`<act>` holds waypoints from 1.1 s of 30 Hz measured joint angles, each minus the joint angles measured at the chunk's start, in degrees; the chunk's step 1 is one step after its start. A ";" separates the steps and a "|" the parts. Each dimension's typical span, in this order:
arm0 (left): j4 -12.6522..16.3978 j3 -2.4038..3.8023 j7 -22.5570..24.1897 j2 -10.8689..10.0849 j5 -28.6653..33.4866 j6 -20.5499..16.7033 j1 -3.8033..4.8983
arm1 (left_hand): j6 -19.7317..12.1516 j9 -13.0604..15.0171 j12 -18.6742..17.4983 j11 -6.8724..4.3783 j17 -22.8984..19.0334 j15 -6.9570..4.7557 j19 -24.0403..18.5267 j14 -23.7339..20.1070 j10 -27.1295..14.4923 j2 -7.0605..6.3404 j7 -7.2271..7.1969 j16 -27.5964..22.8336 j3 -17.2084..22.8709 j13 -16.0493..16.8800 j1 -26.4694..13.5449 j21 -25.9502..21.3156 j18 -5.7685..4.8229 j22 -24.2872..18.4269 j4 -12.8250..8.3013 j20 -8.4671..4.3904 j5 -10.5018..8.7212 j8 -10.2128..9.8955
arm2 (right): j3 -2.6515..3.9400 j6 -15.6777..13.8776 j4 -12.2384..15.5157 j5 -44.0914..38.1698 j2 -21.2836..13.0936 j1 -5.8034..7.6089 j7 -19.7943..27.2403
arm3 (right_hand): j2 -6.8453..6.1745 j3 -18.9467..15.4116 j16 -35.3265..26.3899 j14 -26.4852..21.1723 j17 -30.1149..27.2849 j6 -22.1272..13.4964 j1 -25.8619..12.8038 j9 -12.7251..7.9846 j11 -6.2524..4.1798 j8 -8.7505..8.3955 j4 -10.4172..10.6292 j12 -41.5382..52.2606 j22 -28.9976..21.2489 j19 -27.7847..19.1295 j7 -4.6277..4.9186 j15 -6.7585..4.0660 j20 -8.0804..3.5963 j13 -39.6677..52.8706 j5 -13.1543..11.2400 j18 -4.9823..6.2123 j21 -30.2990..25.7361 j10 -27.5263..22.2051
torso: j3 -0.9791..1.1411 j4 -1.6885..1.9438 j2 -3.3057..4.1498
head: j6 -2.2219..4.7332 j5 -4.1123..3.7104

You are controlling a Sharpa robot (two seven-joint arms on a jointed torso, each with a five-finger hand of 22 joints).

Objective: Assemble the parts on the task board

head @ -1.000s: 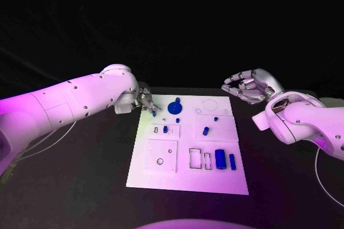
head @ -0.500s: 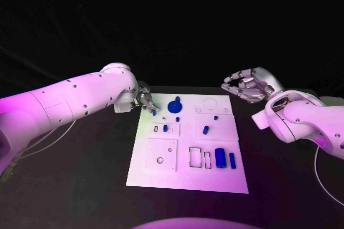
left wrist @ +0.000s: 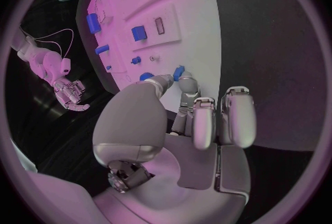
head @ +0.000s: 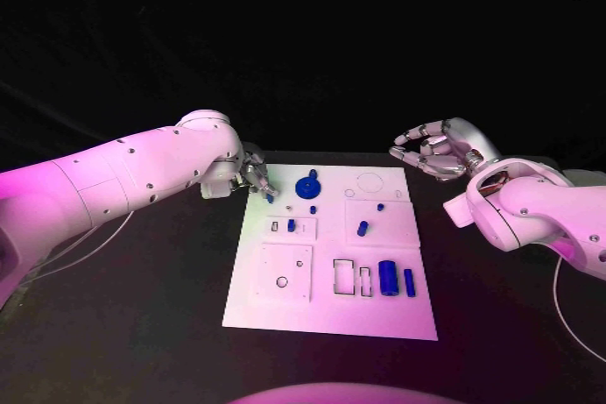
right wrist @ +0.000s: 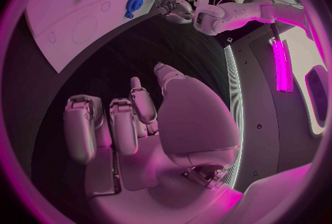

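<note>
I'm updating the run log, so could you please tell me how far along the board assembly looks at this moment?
Partly done, it seems. Several blue parts already sit on the task board, including a gear and a block. The left hand pinches a small blue part at the board's far left corner. Outlined slots beside the block look unfilled. The right hand hovers off the board, holding nothing.

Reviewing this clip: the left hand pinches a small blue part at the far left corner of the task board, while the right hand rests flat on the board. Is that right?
Not quite. The left hand does pinch a small blue part at the task board's far left corner, but the right hand does not rest on the board: the head view shows it raised beyond the far right corner, fingers curled, holding nothing.
</note>
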 measured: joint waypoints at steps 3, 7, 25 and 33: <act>-0.06 0.00 0.00 0.00 0.39 -0.04 0.00 | -0.12 -0.01 0.00 -0.20 0.00 -0.20 0.00 -0.22 0.20 -0.04 0.13 0.00 2.89 0.00 2.49 0.00 0.00 0.11 -1.78 0.00 -0.13 0.46 | 0.00 0.00 -0.03 0.00 0.02 0.00 0.01 | 0.00 0.00 0.00 0.00 0.00 0.00 0.00 0.00 0.00 0.00 0.00 0.00 0.00 0.00 0.00 0.00 0.00 0.00 0.00 0.00 0.00 0.00 | 0.01 0.00 0.00 | -0.01 -0.03; -0.16 0.00 0.00 0.00 1.04 -0.11 0.00 | -0.95 0.01 0.12 -0.42 0.00 -0.19 0.00 -0.22 0.53 -0.59 -0.10 0.00 5.85 0.01 4.16 0.00 -0.01 0.28 -1.39 0.00 0.06 2.40 | 0.00 0.00 -0.03 0.00 0.03 -0.01 0.02 | 0.00 0.00 0.00 0.00 0.00 0.00 0.00 -0.05 0.00 0.00 0.00 0.00 0.00 0.00 0.00 0.00 0.00 0.05 0.37 0.00 0.00 0.00 | 0.01 -0.03 -0.02 | -0.13 -0.04; 6.11 0.05 0.20 -4.27 5.19 -3.56 -0.30 | -1.16 0.08 1.57 -0.49 0.00 -0.19 0.00 -0.21 2.19 -1.49 0.12 0.00 7.87 1.00 3.41 0.26 0.00 0.64 0.53 0.00 0.20 4.60 | 0.00 -0.01 -0.04 0.01 0.04 -0.02 0.09 | 0.23 0.00 0.00 0.00 -0.01 0.00 -0.23 -0.04 0.00 0.23 0.00 0.00 0.03 0.00 0.00 0.00 0.00 0.05 0.37 0.00 -0.21 0.00 | 0.04 -0.01 -0.09 | -0.11 0.34; 15.39 0.18 0.50 -10.09 6.67 -7.55 -0.36 | -0.70 3.70 2.67 -0.71 0.00 -0.18 0.40 -0.21 3.39 -2.89 -0.32 0.00 11.17 2.21 1.99 0.55 -0.01 1.55 -1.24 -0.41 0.15 4.97 | 0.00 -0.01 -0.12 0.03 -0.06 -0.05 0.13 | 0.22 0.00 0.00 0.00 -0.01 0.00 -0.23 -0.04 0.00 0.23 0.00 0.00 0.03 0.00 0.00 0.00 0.00 0.04 0.36 0.00 -0.21 0.00 | 0.04 0.12 -0.10 | -0.10 0.59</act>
